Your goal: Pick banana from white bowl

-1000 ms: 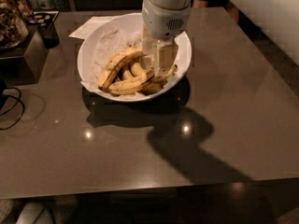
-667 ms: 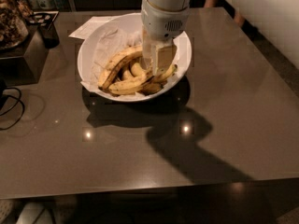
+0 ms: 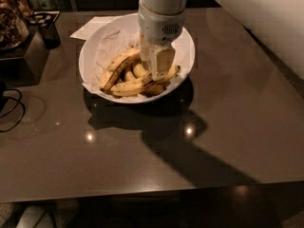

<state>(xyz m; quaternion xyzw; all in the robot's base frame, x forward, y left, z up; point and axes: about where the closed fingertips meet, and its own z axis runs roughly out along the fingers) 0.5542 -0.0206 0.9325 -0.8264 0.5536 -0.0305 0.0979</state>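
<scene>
Closest to me is the dark glossy table (image 3: 228, 141), with two small light glints (image 3: 89, 137) on it and the arm's big shadow (image 3: 190, 160) running off toward the near right. A black cable (image 3: 14, 109) loops at the left edge of the view.

Past that sits the white bowl (image 3: 90, 46), lined with crumpled white paper (image 3: 111, 42). The banana (image 3: 129, 86) I'm after is the long speckled one. It lies along the near side of the pile inside the bowl, curving up to the right. Just behind it is another long banana with a dark edge stripe (image 3: 118, 66), angled up toward the middle, and a few stubby bananas (image 3: 137, 70) are tucked in between.

The gripper (image 3: 159, 72) is straight down in the bowl, right of centre, with its tip among the fruit at the right end of the speckled banana. It's partly open, not clamped on anything.

Farther back there's a flat paper sheet (image 3: 92, 26) behind the bowl, plus a dark box (image 3: 28, 56) at far left.
</scene>
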